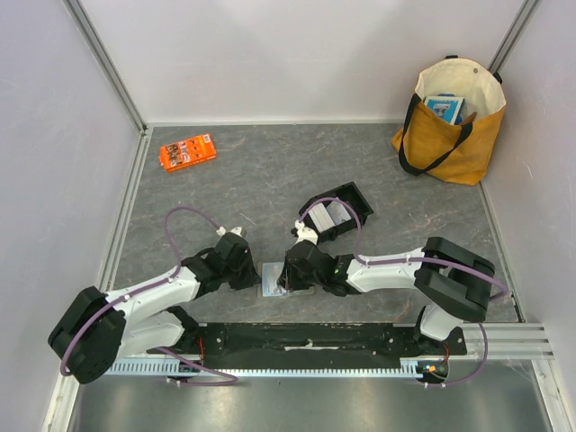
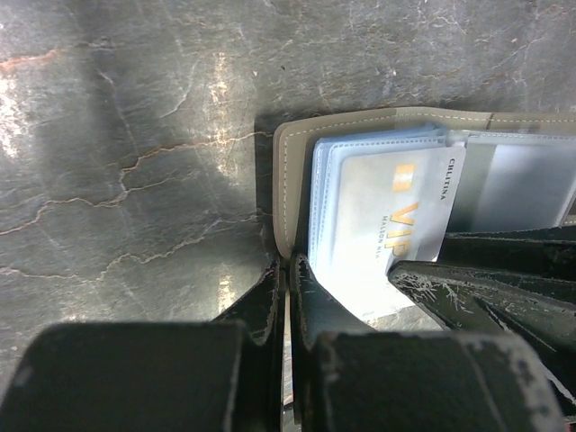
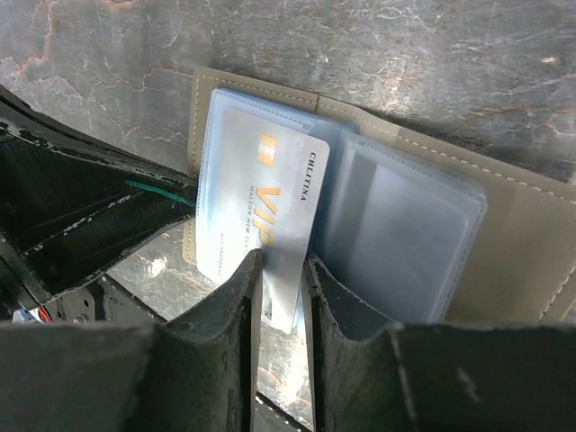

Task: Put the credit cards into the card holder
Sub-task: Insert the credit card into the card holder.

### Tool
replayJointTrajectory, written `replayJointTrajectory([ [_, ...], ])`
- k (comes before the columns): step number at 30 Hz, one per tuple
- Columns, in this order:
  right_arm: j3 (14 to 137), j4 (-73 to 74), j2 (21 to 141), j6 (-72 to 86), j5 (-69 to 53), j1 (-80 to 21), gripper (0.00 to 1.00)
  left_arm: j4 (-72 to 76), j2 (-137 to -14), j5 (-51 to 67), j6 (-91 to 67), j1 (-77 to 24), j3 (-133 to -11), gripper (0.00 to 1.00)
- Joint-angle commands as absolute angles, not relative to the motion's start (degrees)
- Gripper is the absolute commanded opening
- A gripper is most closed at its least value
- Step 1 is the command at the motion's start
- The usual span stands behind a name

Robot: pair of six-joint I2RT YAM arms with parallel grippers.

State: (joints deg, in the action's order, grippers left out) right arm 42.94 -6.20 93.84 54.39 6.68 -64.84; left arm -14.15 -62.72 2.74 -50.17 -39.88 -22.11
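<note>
1. Progress: looks mid-insert. One VIP card lies on the open card holder, over the clear sleeve at its 9 o'clock side. The card's 6 o'clock end sticks out past the sleeve (R wrist view), so it's not seated yet.
2. Left to do: push this card home, then any others. No loose cards show on the table. The black tray, at 1 o'clock from the holder, has pale stuff inside; can't tell if that's cards.
3. Holder spot: flat and open on the table at 6 o'clock in the top view, near-edge centre, between both arms.
4. L arm: comes in from 8 o'clock, low, wrist tipped down. Jaws narrow, nipped on the holder's taupe cover edge, prob. to pin it.
5. R arm: comes in from 4 o'clock, elbow folded. Jaws narrow, loose around the card's sticking-out end.
</note>
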Motion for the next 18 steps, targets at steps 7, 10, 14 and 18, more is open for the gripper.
replayJointTrajectory([
  [7,43.42,-10.04,92.65,55.37,4.19,-65.83,0.48,-13.97,-60.91,2.55,-50.36,-40.17,-22.24,0.02],
  [10,42.89,-5.37,90.71,55.28,8.08,-64.95,0.5,-14.76,-59.94,1.94,-50.45,-40.17,-21.97,0.02],
  [14,42.54,-4.48,90.35,55.2,8.79,-64.86,0.49,-14.77,-59.76,1.93,-50.45,-40.17,-21.71,0.02],
  [18,43.68,-3.08,91.23,54.93,8.17,-64.86,0.49,-14.59,-60.12,2.37,-50.36,-40.17,-21.97,0.02],
])
